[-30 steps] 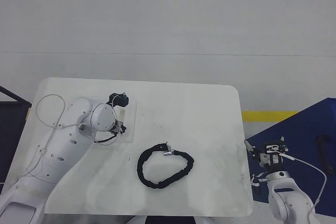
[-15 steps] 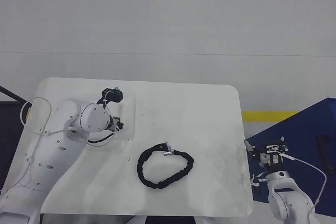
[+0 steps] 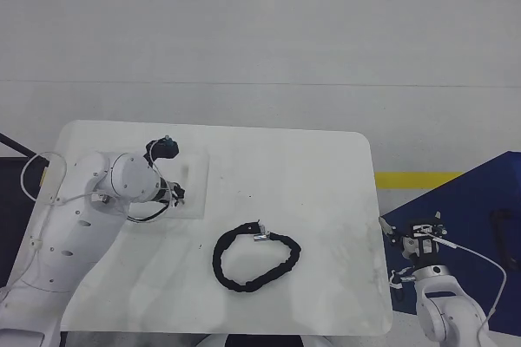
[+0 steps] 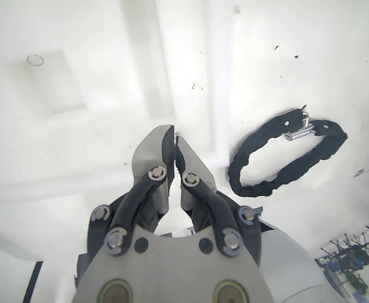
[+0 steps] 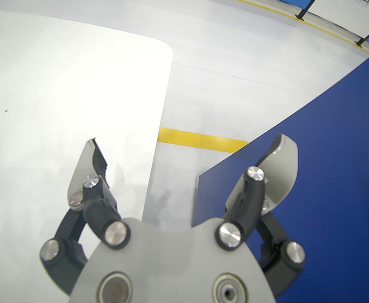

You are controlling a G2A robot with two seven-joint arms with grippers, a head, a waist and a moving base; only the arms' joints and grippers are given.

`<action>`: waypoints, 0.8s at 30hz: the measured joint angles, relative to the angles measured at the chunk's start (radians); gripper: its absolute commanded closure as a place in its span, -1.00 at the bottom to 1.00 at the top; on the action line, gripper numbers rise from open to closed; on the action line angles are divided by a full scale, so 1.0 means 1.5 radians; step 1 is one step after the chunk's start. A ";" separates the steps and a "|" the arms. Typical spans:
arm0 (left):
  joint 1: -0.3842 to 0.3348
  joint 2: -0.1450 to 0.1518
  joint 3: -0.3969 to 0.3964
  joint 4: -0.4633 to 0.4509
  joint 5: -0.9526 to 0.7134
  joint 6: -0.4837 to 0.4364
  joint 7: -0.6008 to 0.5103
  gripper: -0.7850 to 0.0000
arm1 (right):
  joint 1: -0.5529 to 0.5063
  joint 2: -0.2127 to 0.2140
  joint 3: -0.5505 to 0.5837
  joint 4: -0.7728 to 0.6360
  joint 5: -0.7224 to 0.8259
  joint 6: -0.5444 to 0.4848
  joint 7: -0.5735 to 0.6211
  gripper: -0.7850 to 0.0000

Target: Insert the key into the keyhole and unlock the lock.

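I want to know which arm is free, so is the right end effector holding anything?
No, the right end effector stands wide open with nothing gripped in it.

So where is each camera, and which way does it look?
Top view: up on the robot, looking down at the table and black chain; the left arm and right arm show.
Left wrist view: on the left arm's wrist, looking past the left hand, which is shut, down at the table and chain.
Right wrist view: on the right arm's wrist, looking past the right hand, which is open, over the table corner, floor and blue board.
Shared: top and left wrist views both show the chain.
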 measured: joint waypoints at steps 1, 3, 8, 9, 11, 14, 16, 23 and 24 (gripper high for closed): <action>-0.004 -0.001 -0.002 0.013 -0.014 0.002 0.002 1.00 | 0.000 0.000 0.000 0.000 0.000 0.000 0.000 -1.00; -0.013 -0.002 -0.003 0.046 -0.050 0.004 0.004 1.00 | 0.000 0.000 0.000 0.000 0.000 0.000 0.000 -1.00; -0.037 -0.001 0.007 0.082 -0.095 0.006 0.006 1.00 | 0.000 0.000 0.000 0.000 0.000 0.000 0.000 -1.00; -0.038 0.000 0.006 0.076 -0.096 0.008 0.008 1.00 | 0.000 0.000 0.000 0.000 0.000 0.000 0.000 -1.00; -0.032 0.006 -0.004 0.048 -0.085 0.021 0.021 1.00 | 0.000 0.000 0.000 0.000 0.000 0.000 0.000 -1.00; 0.000 0.016 -0.026 -0.032 -0.034 0.048 0.048 1.00 | 0.000 0.000 0.000 0.000 0.000 0.000 0.000 -1.00; 0.030 0.024 -0.036 -0.094 0.014 0.055 0.060 1.00 | 0.000 0.000 0.000 0.000 0.000 0.000 0.000 -1.00; 0.133 0.039 -0.063 -0.230 0.162 0.077 0.077 1.00 | 0.000 0.000 0.000 0.000 0.000 0.000 0.000 -1.00; 0.136 0.039 -0.071 -0.225 0.146 0.073 0.073 1.00 | 0.000 0.000 0.000 0.000 0.000 0.000 0.000 -1.00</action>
